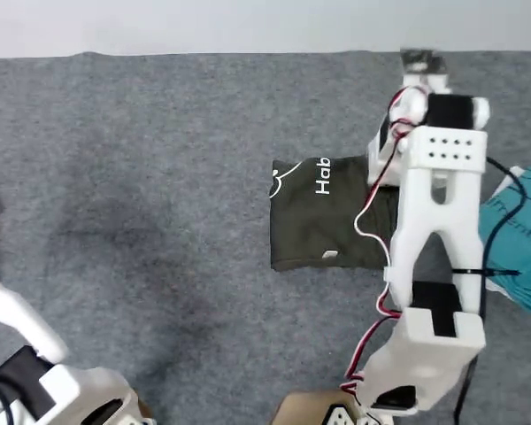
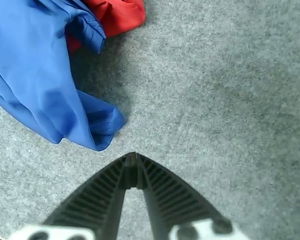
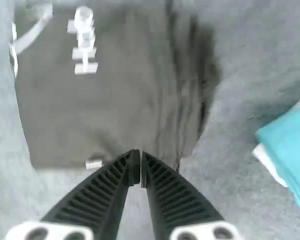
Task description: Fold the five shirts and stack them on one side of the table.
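Nearby, at the near left corner of the table [image 1: 159, 177], the left gripper [image 2: 135, 162] hangs over the bare gray surface with its jaws pressed together and nothing between them. Just beyond it lie a crumpled blue shirt [image 2: 35, 75] and a red shirt [image 2: 117, 15] partly under it. The right gripper [image 3: 135, 157], its jaws likewise closed and empty, is at the near edge of a folded dark shirt [image 1: 323, 226] right of the table's middle. A teal shirt [image 1: 522, 230] lies apart from it at the right edge.

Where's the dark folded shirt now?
The dark shirt lies right of centre in the high view, partly under the right arm, with the teal shirt beside it at the edge.
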You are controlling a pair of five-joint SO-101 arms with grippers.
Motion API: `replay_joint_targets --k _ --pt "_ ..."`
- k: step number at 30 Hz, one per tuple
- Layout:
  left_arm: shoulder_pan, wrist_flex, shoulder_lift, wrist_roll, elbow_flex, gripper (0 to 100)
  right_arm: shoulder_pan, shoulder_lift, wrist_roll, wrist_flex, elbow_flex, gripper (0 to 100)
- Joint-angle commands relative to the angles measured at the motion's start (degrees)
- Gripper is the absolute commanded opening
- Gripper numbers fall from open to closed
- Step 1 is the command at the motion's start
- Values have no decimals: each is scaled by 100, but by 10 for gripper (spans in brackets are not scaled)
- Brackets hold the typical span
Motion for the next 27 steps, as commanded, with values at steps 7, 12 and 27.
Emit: replay_joint_targets --k 7,12,27 --pt "35 114 -273 26 -207 3 -145 593 387 -813 738 10" --pt "26 114 -273 26 -224 3 -154 1499 413 -1455 730 10" --pt "35 114 -281 44 -242 3 884 1684 1310 -1411 475 10"
